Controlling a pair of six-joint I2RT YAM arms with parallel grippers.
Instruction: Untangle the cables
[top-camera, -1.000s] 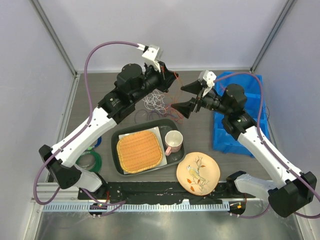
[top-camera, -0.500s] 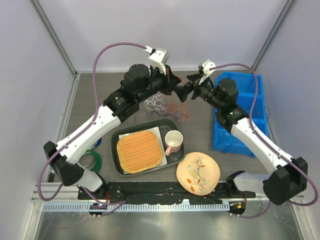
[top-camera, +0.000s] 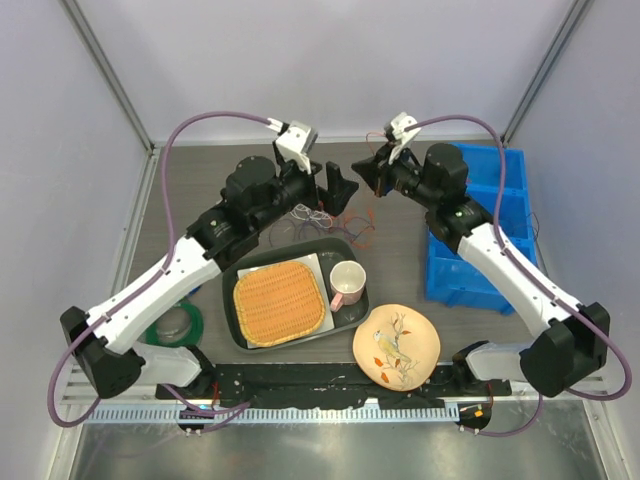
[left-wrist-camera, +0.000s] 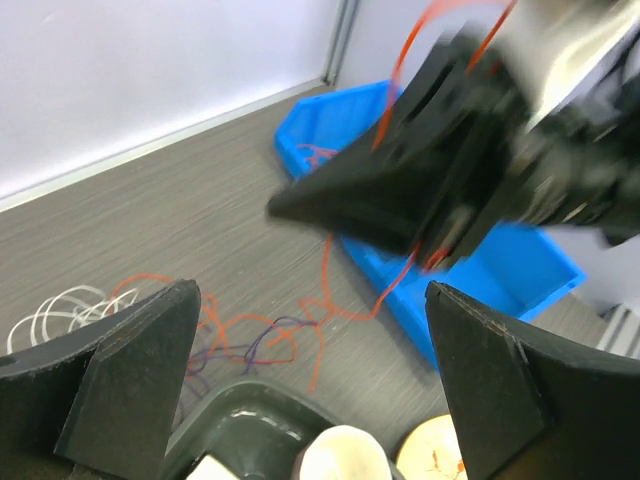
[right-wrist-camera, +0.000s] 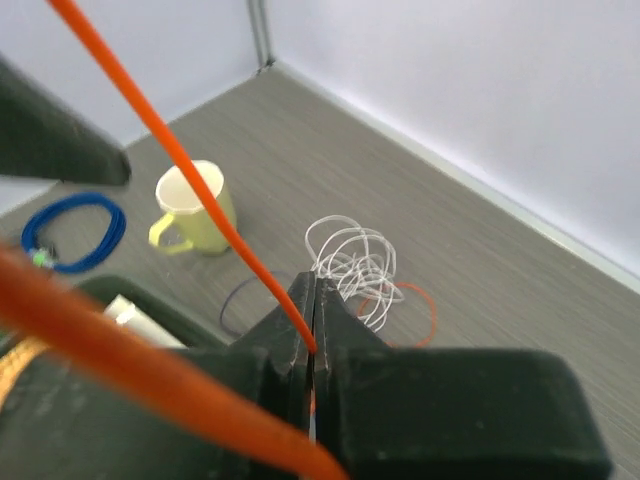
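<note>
The right hand (right-wrist-camera: 313, 300) had just pinched shut on the red-orange wire (right-wrist-camera: 205, 195) as the left hand (top-camera: 335, 187) let go and stood wide open and empty, so that strand probably could be drawn out of the cables (top-camera: 318, 212) bunched on the desk (top-camera: 195, 175) beyond the tray (top-camera: 236, 270).

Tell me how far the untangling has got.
Nothing looks separated yet. In hand: the right hand is shut on an orange wire, held up off the table; the left hand is open and empty. Left: that wire and the purple wire lie crossed by the white loops.
</note>
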